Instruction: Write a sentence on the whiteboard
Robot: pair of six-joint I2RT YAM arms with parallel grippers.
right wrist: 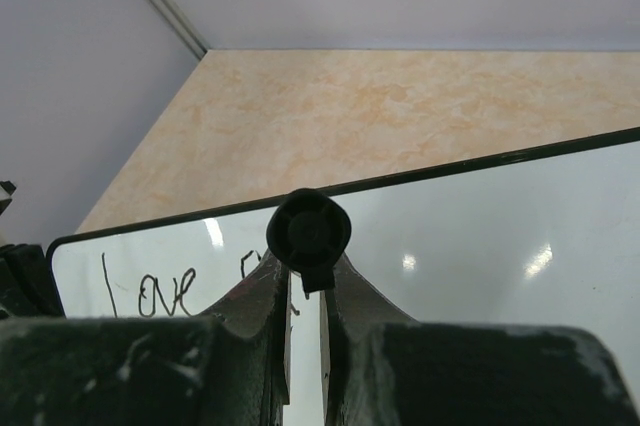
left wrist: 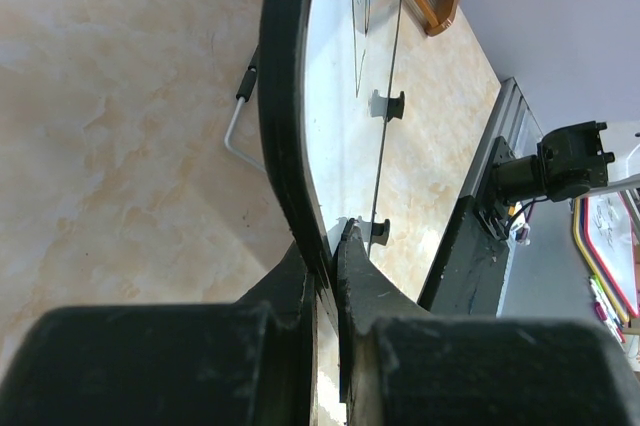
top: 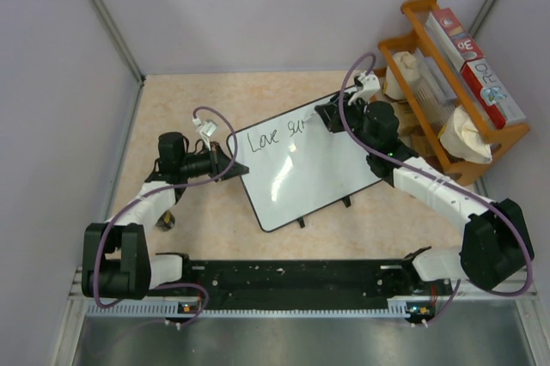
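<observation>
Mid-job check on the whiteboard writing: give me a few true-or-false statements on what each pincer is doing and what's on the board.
1. The left pincer is shut on the edge of the whiteboard. True.
2. The right pincer is open and empty. False: it is shut on a black marker.
3. The whiteboard is blank. False: "Love" and the start of a second word are written on it.
4. A wooden rack stands by the board's far right corner. True.

White arms [top: 434, 184], black joints [top: 494, 250], purple cables [top: 343, 100]
</observation>
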